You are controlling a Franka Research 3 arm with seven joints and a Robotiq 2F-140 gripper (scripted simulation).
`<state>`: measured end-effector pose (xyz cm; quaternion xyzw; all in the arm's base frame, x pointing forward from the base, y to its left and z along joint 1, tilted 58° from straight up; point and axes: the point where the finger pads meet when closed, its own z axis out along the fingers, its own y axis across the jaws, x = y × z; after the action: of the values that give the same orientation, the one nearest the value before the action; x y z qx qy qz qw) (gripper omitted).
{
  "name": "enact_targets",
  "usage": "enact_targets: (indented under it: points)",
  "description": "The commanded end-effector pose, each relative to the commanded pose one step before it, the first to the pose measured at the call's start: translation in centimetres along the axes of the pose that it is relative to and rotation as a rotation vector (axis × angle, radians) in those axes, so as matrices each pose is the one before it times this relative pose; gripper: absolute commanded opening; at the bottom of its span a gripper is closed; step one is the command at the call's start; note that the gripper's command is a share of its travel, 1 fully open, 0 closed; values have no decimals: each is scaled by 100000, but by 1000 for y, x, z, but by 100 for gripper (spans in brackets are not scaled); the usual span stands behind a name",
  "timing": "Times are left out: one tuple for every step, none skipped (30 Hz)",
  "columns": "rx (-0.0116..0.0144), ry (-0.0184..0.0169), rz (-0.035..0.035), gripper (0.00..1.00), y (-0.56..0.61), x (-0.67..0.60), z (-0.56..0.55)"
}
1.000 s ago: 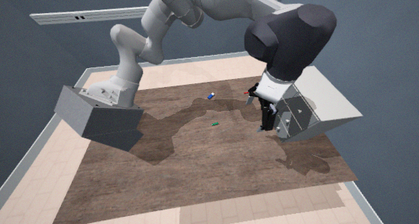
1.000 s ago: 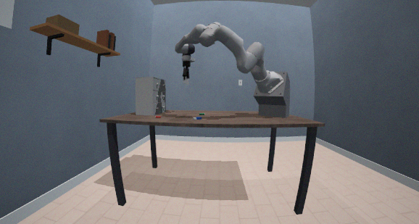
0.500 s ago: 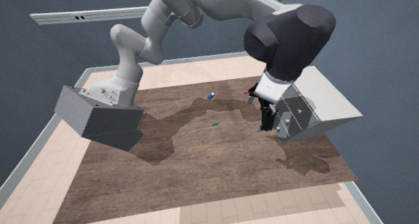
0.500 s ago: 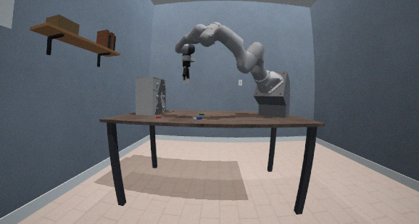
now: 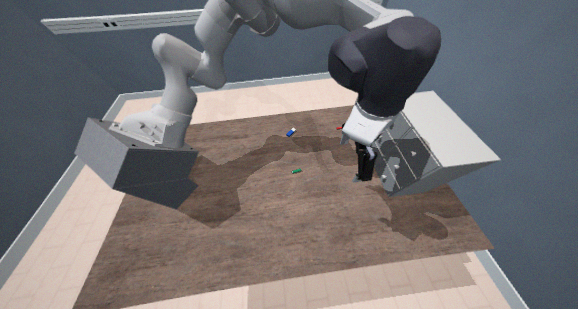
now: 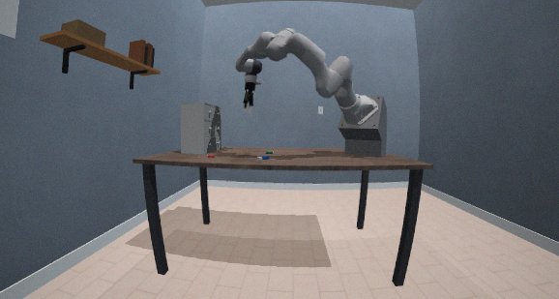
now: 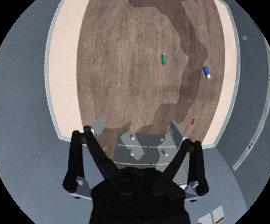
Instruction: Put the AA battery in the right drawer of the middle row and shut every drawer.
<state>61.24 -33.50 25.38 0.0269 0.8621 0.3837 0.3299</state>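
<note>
High above the chest (image 6: 199,129) — fingers spread fully apart, holding nothing, touching nothing.

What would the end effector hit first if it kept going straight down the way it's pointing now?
Probably the wooden table top just in front of the chest. The open end effector hangs pointing down, beside the drawer fronts; depth is unclear, so it might graze them.
</note>
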Motion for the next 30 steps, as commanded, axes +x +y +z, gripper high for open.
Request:
enact_targets:
  points:
    - [1048,-6426,-2512,100,-294,-878,254]
    - [16,-1665,12,100,-3,-116,152]
    - [0,0,0,100,0,0,0]
    - [0,0,0,100,0,0,0]
    - [-28,-1848,-19,100,5,-137,176]
    - [24,-1905,16,100,-5,-125,178]
    - [-17,-2092,-11,100,3,-144,203]
    - [4,-2203,2,100,-1,-142,214]
    - [3,-2346,2,100,-1,-146,232]
    - [-3,-2507,-2,100,0,-152,252]
    - [-2,-2664,-1,100,0,-154,272]
    - [16,-2812,8,100,-3,-152,288]
    - [-25,-3053,-12,100,5,-164,324]
    - [26,-3185,12,100,-5,-151,335]
    - [-2,-3451,-1,100,0,-158,373]
    - [-23,-3428,-9,100,4,-147,379]
    - [14,-3391,6,100,-3,-126,374]
    - [23,-3351,7,100,-5,-112,372]
    - [-35,-3316,-9,100,6,-105,381]
    - [0,0,0,100,0,0,0]
    - [0,0,0,100,0,0,0]
    - [9,-3271,3,100,-2,-86,372]
    - [29,-3227,6,100,-5,-72,366]
    - [-38,-3194,-6,100,7,-63,376]
    - [14,-3143,3,100,-3,-47,363]
    - [13,-3099,1,100,-3,-37,359]
    - [-29,-3060,0,100,5,-25,363]
    - [34,-3001,1,100,-7,-14,345]
    - [-24,-2963,1,100,5,-3,352]
    - [-2,-2905,1,100,0,7,341]
